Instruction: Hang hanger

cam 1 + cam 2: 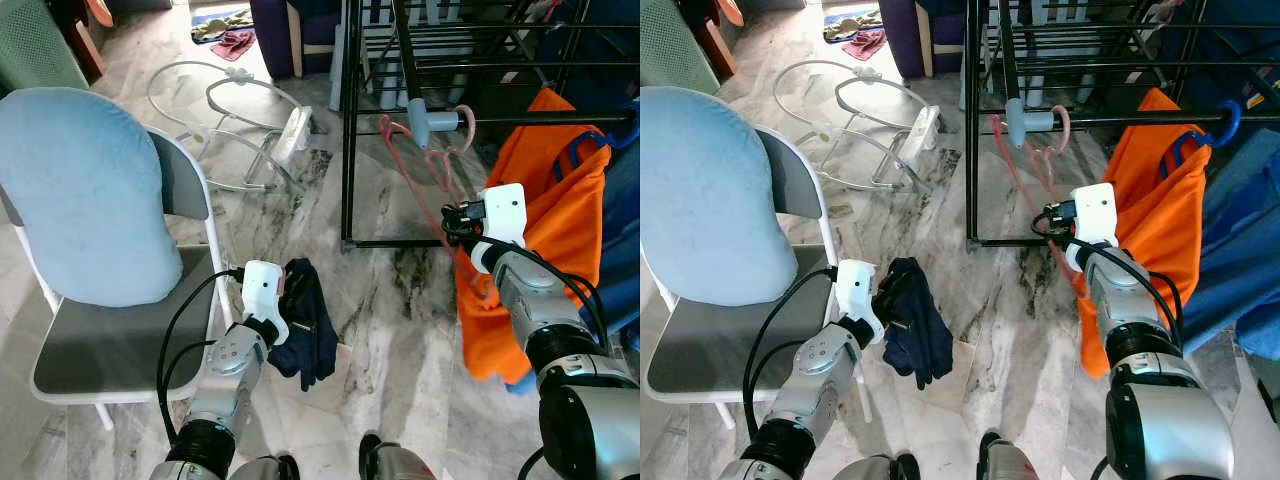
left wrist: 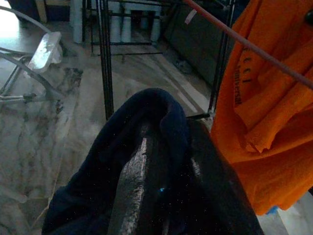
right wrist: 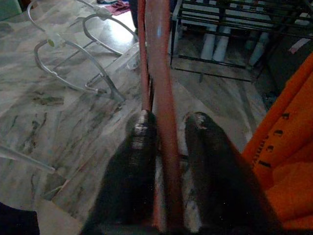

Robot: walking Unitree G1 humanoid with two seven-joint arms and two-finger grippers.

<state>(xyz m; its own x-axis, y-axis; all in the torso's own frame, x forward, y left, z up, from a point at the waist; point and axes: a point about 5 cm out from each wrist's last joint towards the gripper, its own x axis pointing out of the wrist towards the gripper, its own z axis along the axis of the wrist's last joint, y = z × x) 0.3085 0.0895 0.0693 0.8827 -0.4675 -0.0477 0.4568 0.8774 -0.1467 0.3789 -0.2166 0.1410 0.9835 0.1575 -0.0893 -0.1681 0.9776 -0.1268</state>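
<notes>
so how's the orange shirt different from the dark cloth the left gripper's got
The orange shirt hangs spread out from the black rack, beside the right gripper, which is open around the pink hanger. The dark navy cloth is bunched up, held by the left gripper and dangling above the marble floor. The shirt looks the larger of the two. Both are soft garments hanging limp.

Dark lettering ran down the orange garment (image 2: 264, 98), but it was perhaps too blurred to be read.
</notes>
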